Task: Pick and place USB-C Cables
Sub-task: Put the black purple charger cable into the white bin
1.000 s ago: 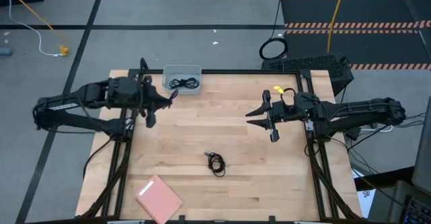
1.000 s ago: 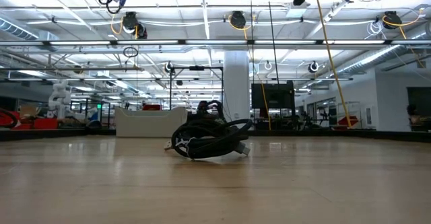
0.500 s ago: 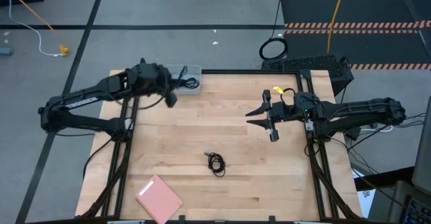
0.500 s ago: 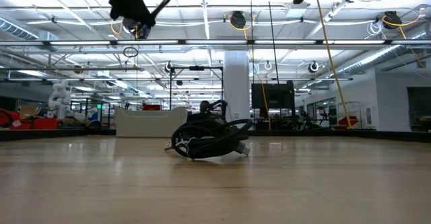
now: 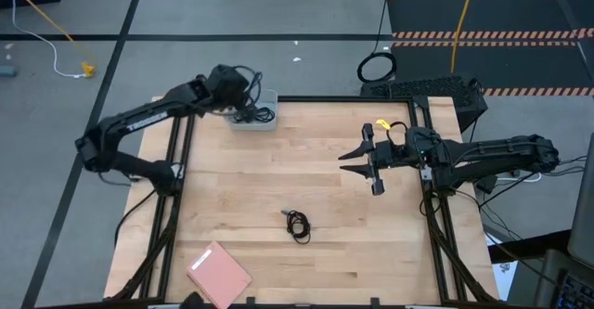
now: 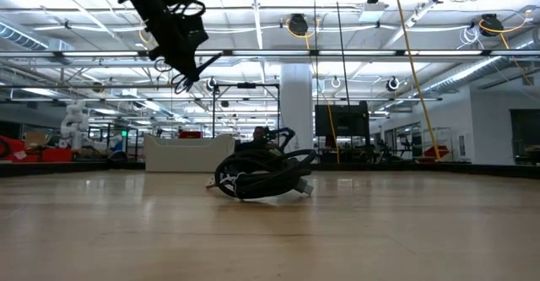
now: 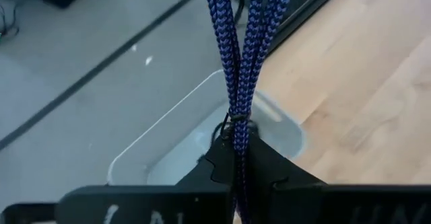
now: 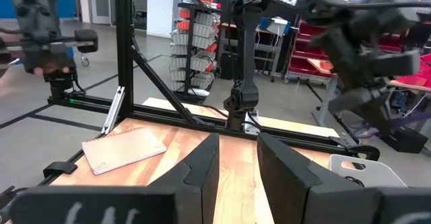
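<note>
Legible text, labels, brands, numbers, signs: "TROSSEN". White marks on the dark bar across the near edge of the left wrist view and the right wrist view are blurred beyond reading. White lettering on the left arm's upper link in the right wrist view reads "TROSSEN". Nothing on the tabletop carries readable print in the high view or the low view.

The wooden table (image 5: 353,244) bears a grey bin (image 5: 264,121), black cable (image 5: 297,224) and pink pad (image 5: 219,274).
</note>
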Tool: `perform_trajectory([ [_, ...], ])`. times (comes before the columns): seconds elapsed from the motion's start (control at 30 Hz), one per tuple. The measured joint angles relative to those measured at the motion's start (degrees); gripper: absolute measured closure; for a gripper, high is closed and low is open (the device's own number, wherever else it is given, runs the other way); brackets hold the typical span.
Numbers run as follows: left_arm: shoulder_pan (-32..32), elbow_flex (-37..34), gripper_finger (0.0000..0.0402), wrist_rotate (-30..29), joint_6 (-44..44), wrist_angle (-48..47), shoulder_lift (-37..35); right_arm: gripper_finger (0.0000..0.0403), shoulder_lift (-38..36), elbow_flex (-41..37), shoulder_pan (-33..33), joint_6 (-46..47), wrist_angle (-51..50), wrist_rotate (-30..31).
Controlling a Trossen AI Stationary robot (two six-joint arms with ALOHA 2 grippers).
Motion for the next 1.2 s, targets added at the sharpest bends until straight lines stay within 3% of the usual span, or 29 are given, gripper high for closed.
perform_trajectory([
  [0.27, 3.73, 12.62, 0.0384, 0.14, 3.33, -11.81, 9.79, 0.031, 0.01, 0.0, 0.0, -0.46, 0.0, 0.0],
  [0.47, 5.26, 17.84, 0.0391, 3.56, 6.21, -16.71, 16.56, 0.031, 0.0, 0.0, 0.0, -0.35, -0.02, -0.02],
  [0.9, 7.26, 18.55, 0.0389, 4.38, 15.94, -20.76, 26.07, 0.031, 0.0, 0.0, 0.0, -0.37, -0.02, -0.01],
  [1.2, 7.39, 18.5, 0.0389, 4.57, 17.68, -20.11, 31.54, 0.031, 0.0, 0.0, 0.0, -0.21, -0.07, -0.02],
])
